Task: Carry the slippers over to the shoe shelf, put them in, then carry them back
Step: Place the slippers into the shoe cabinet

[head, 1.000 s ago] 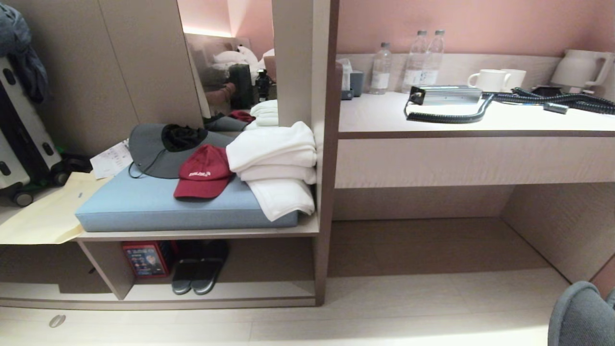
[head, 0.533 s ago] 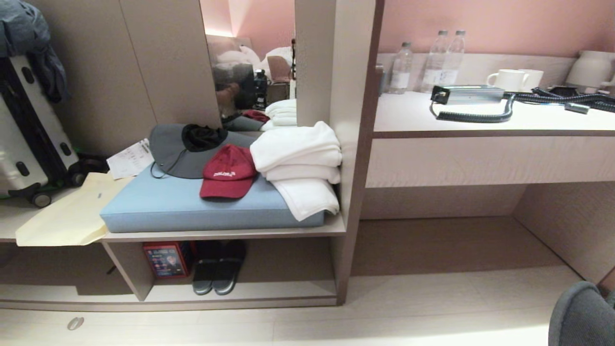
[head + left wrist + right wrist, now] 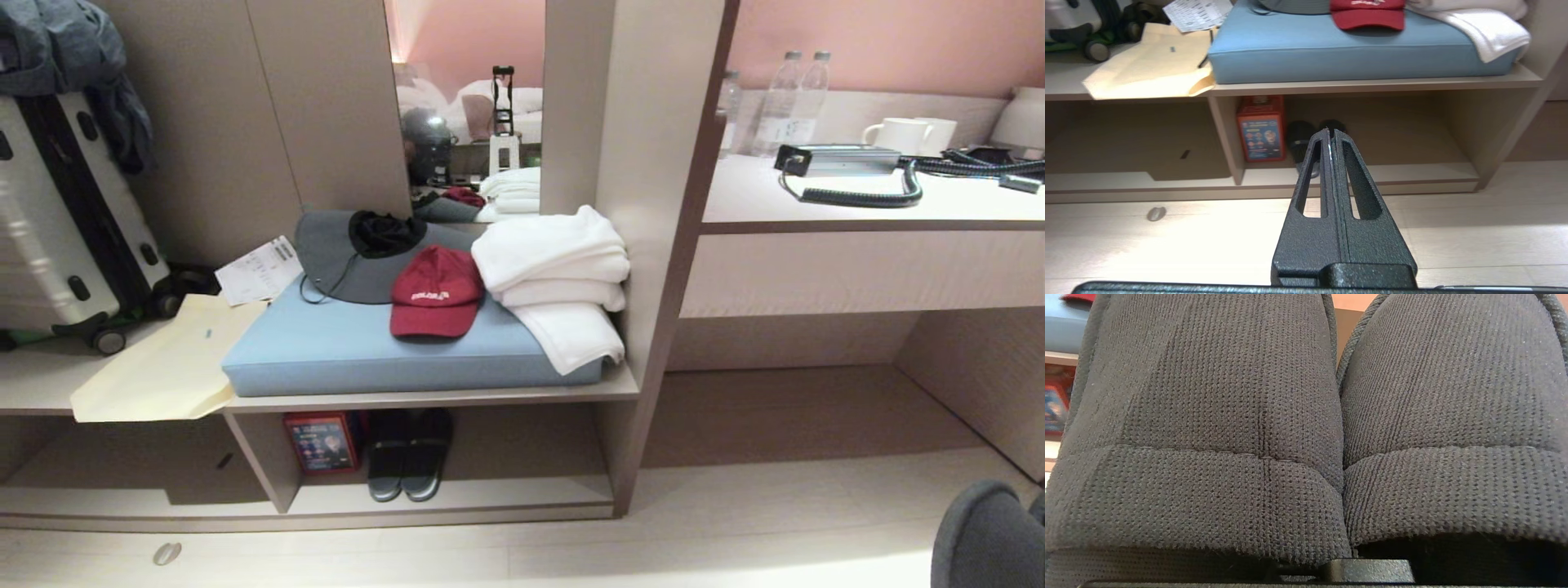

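The slippers [image 3: 1306, 428], a dark grey knit pair, fill the right wrist view side by side, right against the camera. Their toe end [image 3: 988, 535] shows at the head view's bottom right corner. My right gripper is shut on the slippers, and its fingers are hidden beneath them. The shoe shelf [image 3: 522, 492] is the low open cubby under the blue cushion, left of centre in the head view, also in the left wrist view [image 3: 1412, 171]. My left gripper [image 3: 1329, 131] is shut and empty, above the floor and pointing at that cubby.
Another dark pair of slides [image 3: 408, 457] and a red box [image 3: 321, 442] stand in the cubby's left part. On the bench above lie a blue cushion [image 3: 367, 351], a red cap [image 3: 435, 291], white towels [image 3: 559, 278] and a suitcase [image 3: 65, 220]. A desk [image 3: 865, 204] stands at the right.
The whole scene has slid to the right in the head view, so the camera has swung left. The cubby now sits nearer the middle. The held slippers stay in the bottom right corner.
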